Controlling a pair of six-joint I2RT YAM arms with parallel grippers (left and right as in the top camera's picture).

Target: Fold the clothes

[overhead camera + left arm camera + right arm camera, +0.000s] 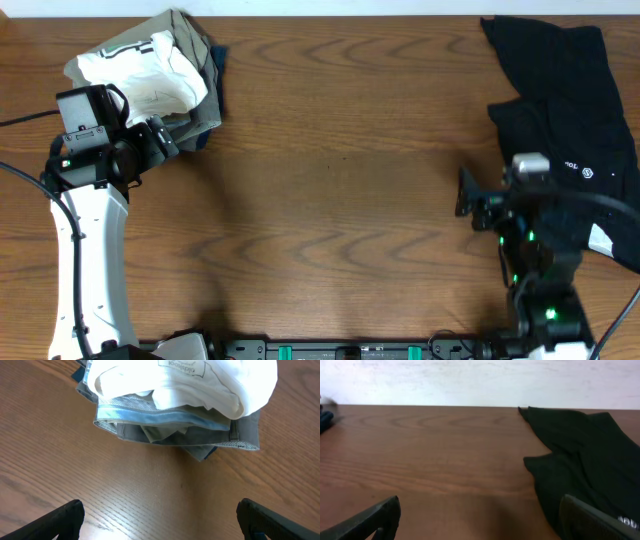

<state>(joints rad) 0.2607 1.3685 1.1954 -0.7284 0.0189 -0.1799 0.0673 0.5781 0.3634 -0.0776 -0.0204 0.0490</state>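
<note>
left pincer (pixel 160 517) agape, aimed at clothes pile (pixel 160 70) — right pincer (pixel 480 515) agape beside black garment (pixel 565 90).

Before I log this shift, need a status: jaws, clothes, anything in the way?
Both jaws open, empty. Clothes pile far left, white on top; black garment rumpled far right. Nothing in the way.

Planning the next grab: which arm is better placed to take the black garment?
Right. The open right gripper sits beside the black garment; the left gripper faces the clothes pile across the table.
</note>
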